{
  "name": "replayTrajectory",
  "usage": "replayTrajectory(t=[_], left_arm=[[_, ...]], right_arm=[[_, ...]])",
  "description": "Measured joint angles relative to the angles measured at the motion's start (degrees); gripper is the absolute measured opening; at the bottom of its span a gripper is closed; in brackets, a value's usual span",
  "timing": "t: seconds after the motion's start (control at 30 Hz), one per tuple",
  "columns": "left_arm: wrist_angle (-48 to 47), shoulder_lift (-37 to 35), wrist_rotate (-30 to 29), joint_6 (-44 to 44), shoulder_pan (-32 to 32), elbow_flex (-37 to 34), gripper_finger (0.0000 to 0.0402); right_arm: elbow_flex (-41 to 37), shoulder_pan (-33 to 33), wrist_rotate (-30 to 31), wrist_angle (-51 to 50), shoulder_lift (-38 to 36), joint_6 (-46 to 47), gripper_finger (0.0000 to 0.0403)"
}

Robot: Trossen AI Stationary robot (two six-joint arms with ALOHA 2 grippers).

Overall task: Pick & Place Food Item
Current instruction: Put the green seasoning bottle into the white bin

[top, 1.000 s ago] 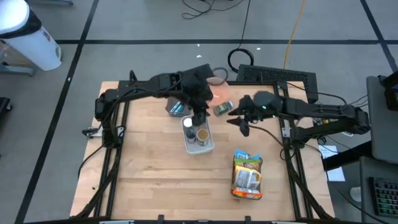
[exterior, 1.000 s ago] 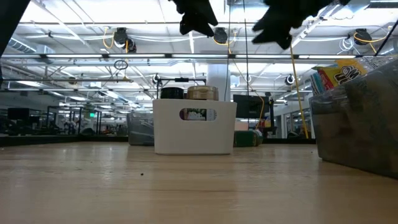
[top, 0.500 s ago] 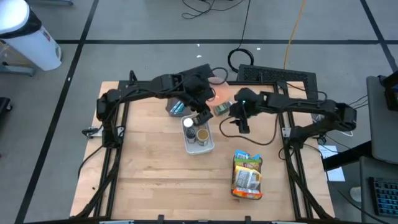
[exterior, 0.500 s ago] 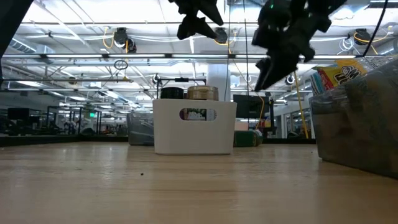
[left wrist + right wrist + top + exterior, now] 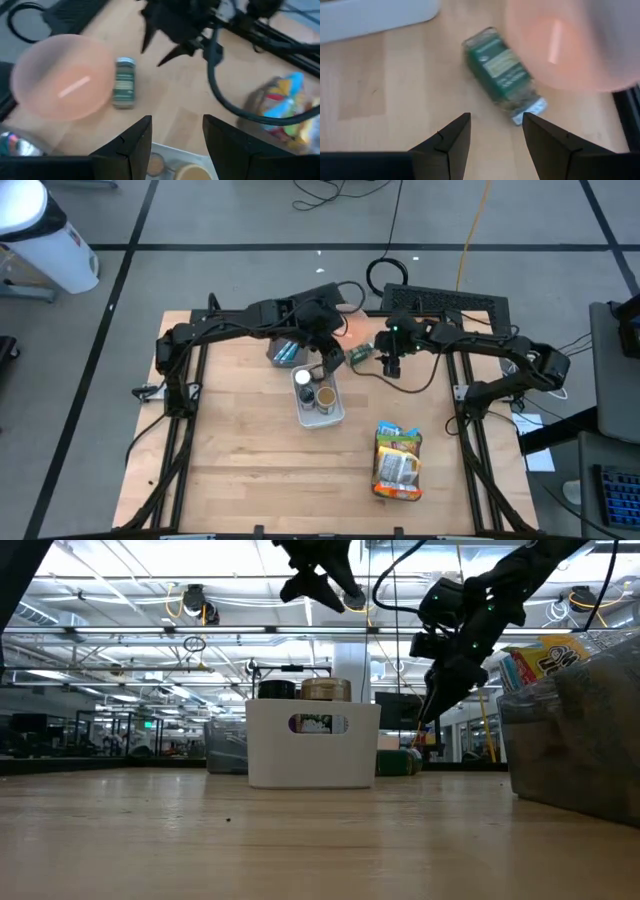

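Observation:
A small green-labelled jar (image 5: 502,72) lies on its side on the wood table, beside a pink bowl (image 5: 575,45). In the high view the jar (image 5: 358,355) sits between the bowl (image 5: 345,328) and my right gripper (image 5: 384,365). That gripper is open, slants down just short of the jar and holds nothing; it also shows in its own wrist view (image 5: 495,135). My left gripper (image 5: 327,366) hangs open and empty above a white bin (image 5: 336,415) that holds jars. Its fingertips (image 5: 176,132) frame the bin's rim and a jar lid.
A bright snack bag (image 5: 398,462) lies at the near right of the table. A grey box (image 5: 283,352) lies left of the bin. A black cable (image 5: 415,380) loops under the right arm. Bare wood lies at the near left.
My right gripper has swung toward the table's far edge and come down toward the green jar, rolling its wrist on the way; its fingers stay open. My left gripper has rolled about its own axis above the bin without shifting place.

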Motion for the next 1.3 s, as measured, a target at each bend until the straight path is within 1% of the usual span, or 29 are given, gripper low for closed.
replayTrajectory(t=[0.1,0.2,0.27,0.33,0.4,0.5,0.57,0.67,0.77,0.97,1.1,1.17,1.23,1.3], left_arm=[[-0.27,0.79,-0.43,-0.76,1.73,0.01,0.0184],[-0.33,2.19,-0.44,0.18,3.12,-0.89,0.0184],[-0.06,2.42,0.59,1.21,3.95,-2.79,0.0184],[2.97,2.71,2.94,1.14,4.31,-5.28,0.0184],[4.68,2.96,6.08,-0.42,4.68,-7.42,0.0184],[9.54,3.83,8.91,-2.62,4.63,-10.29,0.0184],[12.13,4.44,9.32,-3.71,4.47,-11.88,0.0184],[15.29,5.35,9.95,-3.89,4.36,-12.26,0.0184],[16.84,5.97,10.85,-3.37,4.35,-12.24,0.0184],[14.07,5.66,12.6,-3.25,4.71,-12.2,0.0184],[10.51,3.55,14.83,0.4,4.84,-12.2,0.0184],[6.84,1.72,14.75,2.02,5.17,-12.2,0.0184],[3.83,-0.85,14.09,3.27,5.74,-12.2,0.0184],[1.07,-3.24,12.67,3.77,6.19,-12.2,0.0184]], right_arm=[[0.0,-1.34,-0.31,1.12,-0.05,4.3,0.0172],[-0.02,-2.43,-5.46,0.88,-1.09,10.08,0.0167],[-0.02,-2.7,-9.01,1.25,-2.04,13.32,0.0164],[-0.02,-2.7,-8.95,0.93,-3.21,15.77,0.0161],[-0.04,-2.65,-7.06,1.02,-4.51,17.0,0.0159],[-0.02,-2.99,-4.05,1.0,-5.25,15.32,0.0158],[-0.02,-3.16,-3.93,0.97,-5.13,11.02,0.0158],[-0.02,-3.1,-4.19,1.08,-3.77,4.27,0.0156],[-0.02,-3.95,-4.11,1.78,-1.45,2.15,0.0155],[-0.13,-6.47,-4.45,1.37,1.83,3.9,0.0156],[-0.04,-6.52,-4.43,1.84,1.46,3.85,0.0168],[0.0,-6.65,-4.53,1.86,0.65,5.14,0.0177],[0.11,-7.25,-6.34,1.73,-0.04,7.8,0.019],[0.11,-8.17,-10.3,0.72,-0.28,11.12,0.0205]])
